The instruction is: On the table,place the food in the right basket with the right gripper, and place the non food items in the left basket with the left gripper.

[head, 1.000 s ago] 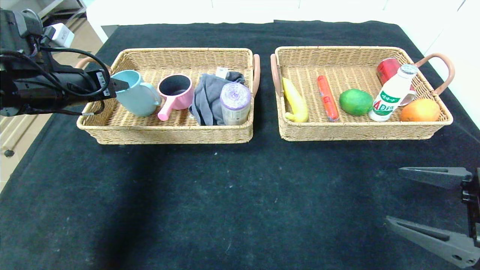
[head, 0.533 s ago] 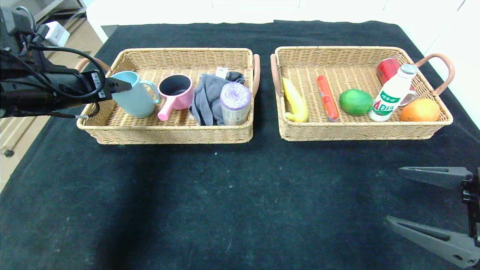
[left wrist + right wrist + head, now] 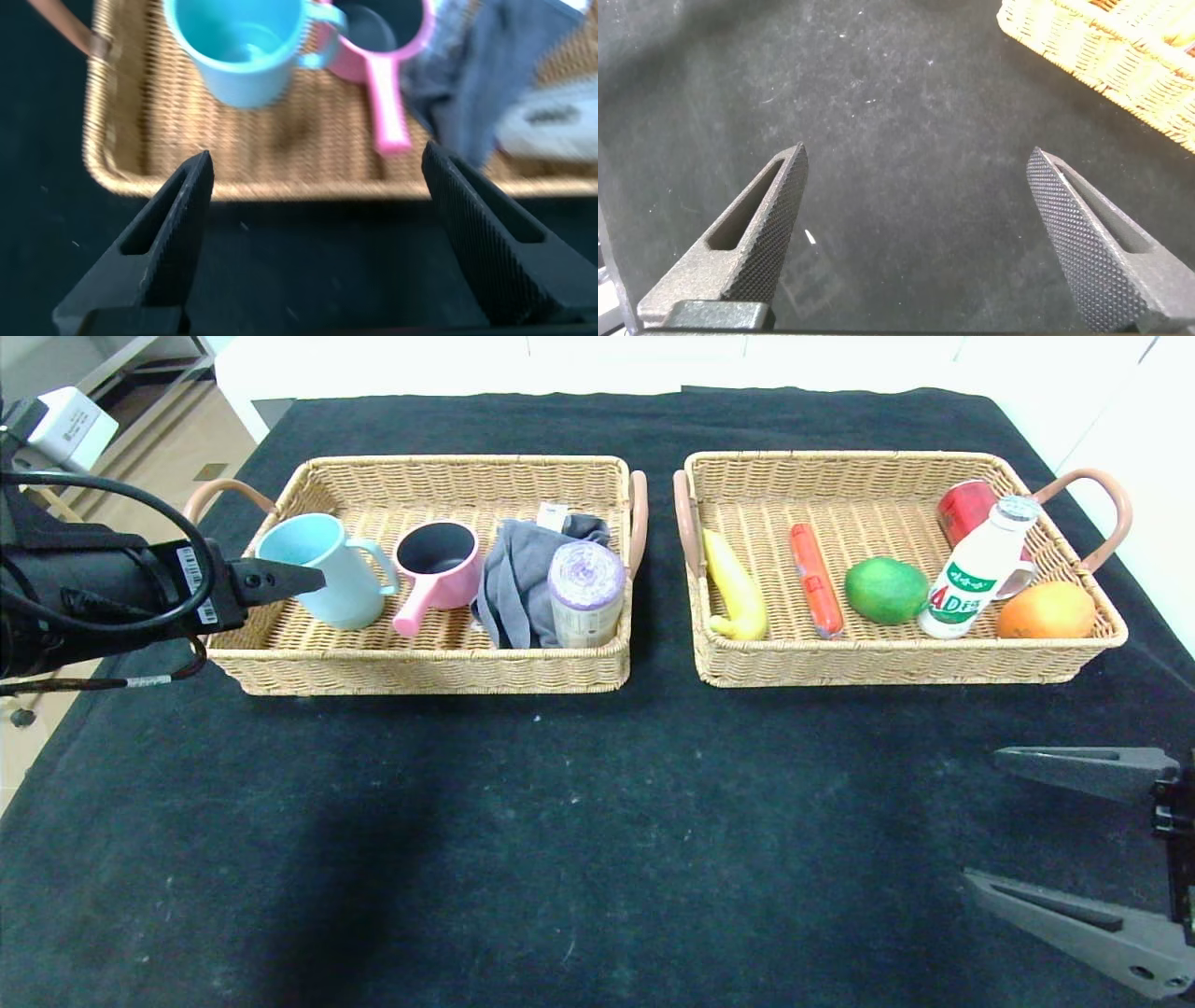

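Nearest the robot, the right tool (image 3: pixel 1074 859) hangs low over the dark counter (image 3: pixel 579 821) at the near right, its two fingers spread wide with only cloth between them — it sits where it did a second ago, shifted by a hair at most.

On the left, the left tool (image 3: pixel 280 581) has drawn back toward the robot's left and off the blue mug (image 3: pixel 322 569). A second ago its tip overlapped the mug's rim; now it lies at the near-left corner of the left basket (image 3: pixel 420 667), and the mug stands upright but partly hidden behind it. In the left wrist view its fingers (image 3: pixel 177 233) are wide apart, nothing between them, with the basket's near wall and the mug beyond.

In the left basket, left to right, stand the blue mug, a pink pot (image 3: pixel 437 560) with its handle toward the near wall, a grey cloth (image 3: pixel 523 581), and a purple-topped roll (image 3: pixel 585 593) touching the cloth.

The right basket (image 3: pixel 896 663) holds a yellow banana, a red sausage (image 3: pixel 816 581), a green fruit (image 3: pixel 885 590), a white drink bottle (image 3: pixel 976 574) leaning against a red can (image 3: pixel 966 509), and an orange (image 3: pixel 1046 610) — none has moved.
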